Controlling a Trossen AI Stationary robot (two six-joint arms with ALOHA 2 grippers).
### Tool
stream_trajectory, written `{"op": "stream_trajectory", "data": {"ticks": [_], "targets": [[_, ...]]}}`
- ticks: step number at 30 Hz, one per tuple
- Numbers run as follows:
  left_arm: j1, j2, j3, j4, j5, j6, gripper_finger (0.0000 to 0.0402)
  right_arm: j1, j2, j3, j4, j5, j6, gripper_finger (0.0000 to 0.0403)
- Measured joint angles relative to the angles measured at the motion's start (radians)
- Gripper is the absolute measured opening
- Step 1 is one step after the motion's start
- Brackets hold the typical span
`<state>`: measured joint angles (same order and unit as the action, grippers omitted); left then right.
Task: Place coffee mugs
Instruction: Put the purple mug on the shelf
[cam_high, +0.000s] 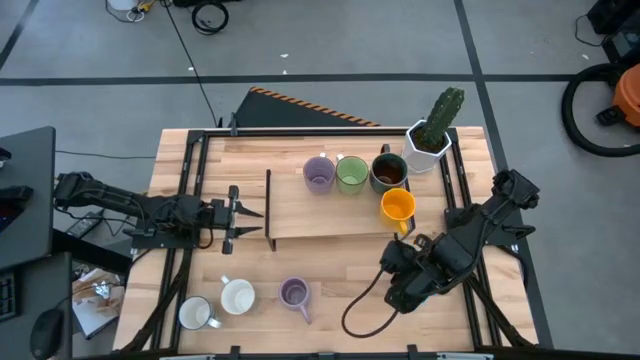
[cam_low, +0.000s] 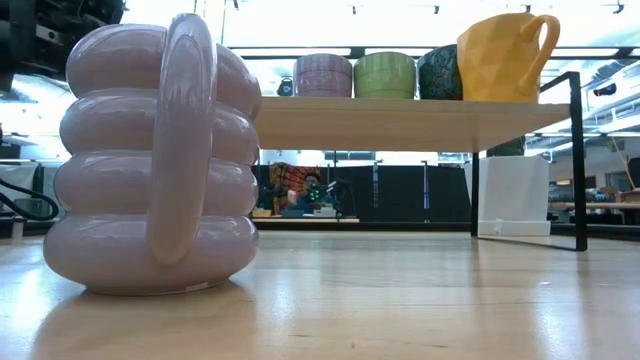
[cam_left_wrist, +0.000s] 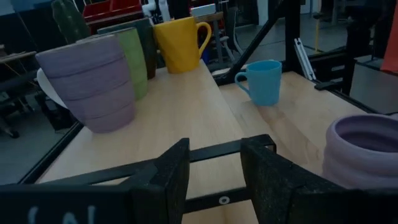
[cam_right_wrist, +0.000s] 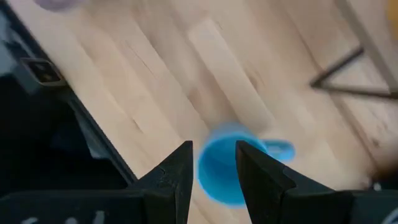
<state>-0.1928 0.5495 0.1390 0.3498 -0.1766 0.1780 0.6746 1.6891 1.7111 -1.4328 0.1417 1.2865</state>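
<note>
The blue mug (cam_right_wrist: 224, 180) stood on the table near the shelf (cam_high: 330, 215), directly beneath my right gripper (cam_right_wrist: 212, 149). Its fingers were part-spread and held nothing. I judged the gap narrow: descending could clip the rim and topple the mug. My left gripper (cam_left_wrist: 214, 146) hung spread and empty.

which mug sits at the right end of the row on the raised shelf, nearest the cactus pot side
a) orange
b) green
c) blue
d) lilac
a, the orange mug stands at the shelf end beyond the lilac mug, green mug and dark brown mug; the low view shows the same order.
</note>
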Motion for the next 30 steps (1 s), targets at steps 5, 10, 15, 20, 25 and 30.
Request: {"op": "stream_trajectory", "data": {"ticks": [5, 10, 15, 20, 25, 30], "targets": [[0.0, 0.0, 0.0, -0.001, -0.008, 0.002, 0.0149, 0.008, 0.029, 0.0, -0.049, -0.061, 0.034, 0.0126], [0.0, 0.0, 0.0, -0.001, -0.014, 0.002, 0.0149, 0.031, 0.087, 0.0, -0.065, -0.094, 0.03, 0.0126], [0.0, 0.0, 0.0, 0.007, -0.014, 0.026, 0.0149, 0.037, 0.162, 0.0, -0.063, -0.196, 0.031, 0.0126], [0.0, 0.0, 0.0, 0.009, -0.037, 0.069, 0.0149, 0.037, 0.232, 0.0, -0.06, -0.289, 0.03, 0.0126], [0.0, 0.0, 0.0, 0.057, -0.053, 0.123, 0.0149, 0.057, 0.24, 0.0, -0.029, -0.279, 0.077, 0.0126], [0.0, 0.0, 0.0, 0.096, -0.053, 0.157, 0.0149, 0.072, 0.236, 0.0, 0.079, -0.183, 0.082, 0.0126]]}}
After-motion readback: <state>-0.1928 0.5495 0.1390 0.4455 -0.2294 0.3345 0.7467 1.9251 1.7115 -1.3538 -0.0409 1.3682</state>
